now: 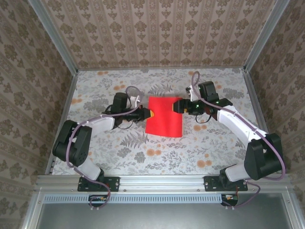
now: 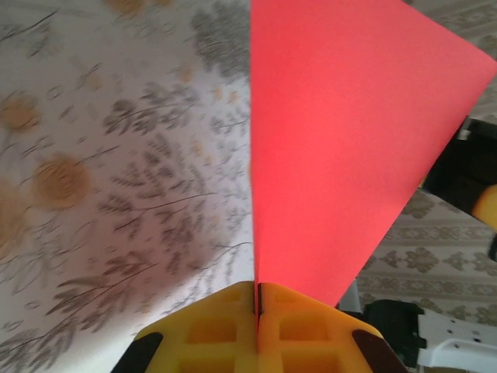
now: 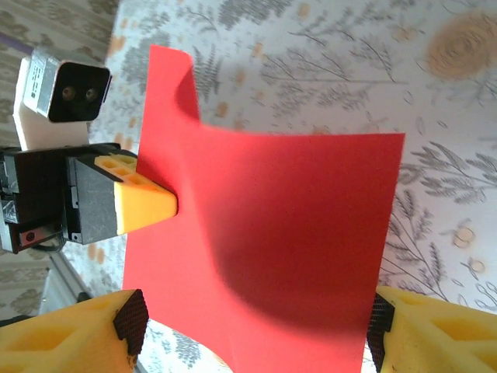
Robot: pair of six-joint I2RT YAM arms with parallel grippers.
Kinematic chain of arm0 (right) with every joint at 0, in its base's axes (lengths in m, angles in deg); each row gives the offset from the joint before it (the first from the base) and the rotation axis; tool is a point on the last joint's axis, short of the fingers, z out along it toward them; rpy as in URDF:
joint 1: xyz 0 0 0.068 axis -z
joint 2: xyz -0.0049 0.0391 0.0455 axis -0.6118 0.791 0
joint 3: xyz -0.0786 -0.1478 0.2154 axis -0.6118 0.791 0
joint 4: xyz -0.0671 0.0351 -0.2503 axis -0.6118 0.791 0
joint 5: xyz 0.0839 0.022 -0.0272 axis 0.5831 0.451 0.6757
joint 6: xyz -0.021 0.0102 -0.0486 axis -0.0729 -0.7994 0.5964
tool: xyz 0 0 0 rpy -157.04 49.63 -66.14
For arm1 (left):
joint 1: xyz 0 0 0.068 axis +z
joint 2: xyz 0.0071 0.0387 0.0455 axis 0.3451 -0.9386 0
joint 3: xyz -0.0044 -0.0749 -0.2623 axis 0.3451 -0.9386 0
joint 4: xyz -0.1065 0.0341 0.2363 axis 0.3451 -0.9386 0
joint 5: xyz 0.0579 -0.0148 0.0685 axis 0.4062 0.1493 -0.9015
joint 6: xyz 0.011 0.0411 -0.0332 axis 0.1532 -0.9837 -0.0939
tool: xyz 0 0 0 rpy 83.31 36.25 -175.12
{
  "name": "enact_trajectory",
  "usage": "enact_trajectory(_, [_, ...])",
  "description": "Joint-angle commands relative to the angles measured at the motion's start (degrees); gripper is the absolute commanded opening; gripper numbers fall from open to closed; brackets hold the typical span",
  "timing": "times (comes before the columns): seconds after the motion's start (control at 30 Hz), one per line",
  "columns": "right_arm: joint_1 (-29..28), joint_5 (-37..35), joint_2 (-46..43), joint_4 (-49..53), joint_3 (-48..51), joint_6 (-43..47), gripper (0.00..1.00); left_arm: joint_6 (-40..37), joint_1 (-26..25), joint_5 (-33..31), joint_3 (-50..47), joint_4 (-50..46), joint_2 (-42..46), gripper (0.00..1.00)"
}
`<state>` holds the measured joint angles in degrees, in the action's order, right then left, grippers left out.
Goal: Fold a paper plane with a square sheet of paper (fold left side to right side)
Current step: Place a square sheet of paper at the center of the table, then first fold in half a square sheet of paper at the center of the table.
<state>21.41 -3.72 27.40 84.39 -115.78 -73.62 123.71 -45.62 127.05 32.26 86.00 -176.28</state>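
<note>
The square sheet of paper [image 1: 164, 116] is bright red and sits mid-table, looking taller than wide from above. My left gripper [image 1: 150, 113] is at its left edge. In the left wrist view its yellow fingers [image 2: 233, 326] are shut on the sheet's edge, and the paper [image 2: 342, 132] stands up from the left gripper [image 2: 257, 299]. My right gripper [image 1: 179, 106] is at the right edge. In the right wrist view the right gripper [image 3: 256, 334] is open wide, its black pads [image 3: 130, 322] flanking the bulging sheet [image 3: 279, 233] without pinching it. The left gripper's tip [image 3: 147, 203] holds the left edge.
The flower-patterned tabletop [image 1: 143, 152] is walled by metal rails and patterned panels on three sides. Both arm bases [image 1: 90, 174] sit at the near edge. Free table lies ahead of and behind the sheet.
</note>
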Motion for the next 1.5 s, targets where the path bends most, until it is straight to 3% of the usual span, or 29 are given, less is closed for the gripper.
enact_trajectory(0.0, [0.3, -3.1, 1.6, 1.6, 1.9, 0.3, 0.76, 0.3, -0.1, -4.1, -2.3, -0.8, -2.1, 0.00])
enact_trajectory(0.2, [-0.1, -3.0, 5.0, 1.3, 2.9, -1.0, 0.69, -2.2, -0.1, -6.0, -3.2, -4.6, -4.2, 0.00])
enact_trajectory(0.53, [-3.7, -6.1, 13.0, -3.5, 4.2, -7.7, 0.28, -5.2, -0.1, -10.9, -2.0, -15.3, -2.6, 0.00])
enact_trajectory(0.63, [-4.9, -7.7, 16.0, -3.6, 3.3, -8.5, 0.21, -4.8, -0.1, -11.3, -1.9, -16.3, -1.8, 0.00])
enact_trajectory(1.0, [-7.5, -10.2, 23.9, -2.1, -0.5, -8.4, 0.16, -4.7, -0.3, -12.3, -1.6, -19.5, 1.9, 0.02])
enact_trajectory(1.17, [-7.9, -10.9, 25.2, -0.7, -1.0, -8.0, 0.15, -4.9, -2.5, -11.7, -0.1, -19.5, 2.4, 0.11])
enact_trajectory(1.33, [-8.1, -11.4, 26.0, 0.7, -1.0, -7.3, 0.15, -4.8, -4.4, -10.6, 2.9, -19.2, 2.0, 0.35])
enact_trajectory(1.47, [-8.0, -11.4, 26.0, 0.9, -0.7, -6.8, 0.15, -4.6, -6.0, -10.3, 4.8, -19.1, 1.2, 0.48])
